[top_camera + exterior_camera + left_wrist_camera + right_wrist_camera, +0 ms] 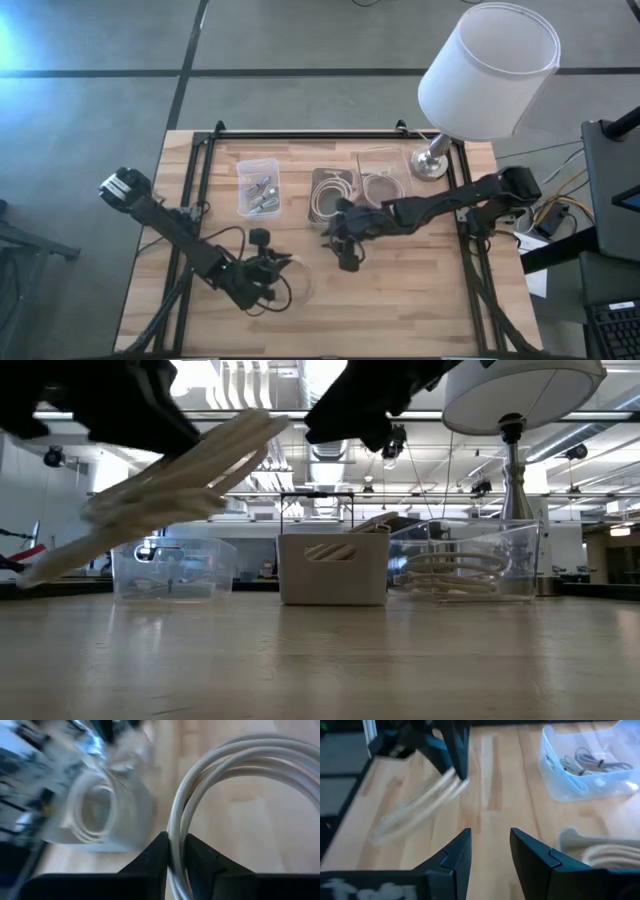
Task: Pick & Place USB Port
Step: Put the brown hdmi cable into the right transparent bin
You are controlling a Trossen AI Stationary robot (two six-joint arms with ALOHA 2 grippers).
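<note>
1. The left claw (176, 851) is clenched on a coil of white cable (240, 780); the left wrist view shows several strands pinched between its two dark fingers, the loop arching away from them over bare wood.
2. In the low view the same cable (160, 490) hangs clear of the worktop (320, 660), carried in the air and slanting down toward that picture's left, so its long axis lies tilted rather than flat.
3. From above, the left claw (262, 272) sits near the front of the worktop (420, 300), left of centre. The boxes along the back edge lie behind it, one almost straight back and the other two to the right.
4. The right claw (490, 851) stands released and empty, with bare wood showing between its fingers. From above it (345, 250) hovers near the middle of the worktop, just in front of the beige box (333, 190).
5. My guess is the right claw is the nearer one to the boxes, while the left carries the load, so the coming move turns on the gap between the two claws.
6. Around them: a clear box of small bundled cables at back left, a clear box of coiled cable (381, 180) to the right of the beige one, and a lamp (480, 80) at the back right corner.
7. The right arm reaches across from the right, in front of the boxes, and could block a straight path to them.
</note>
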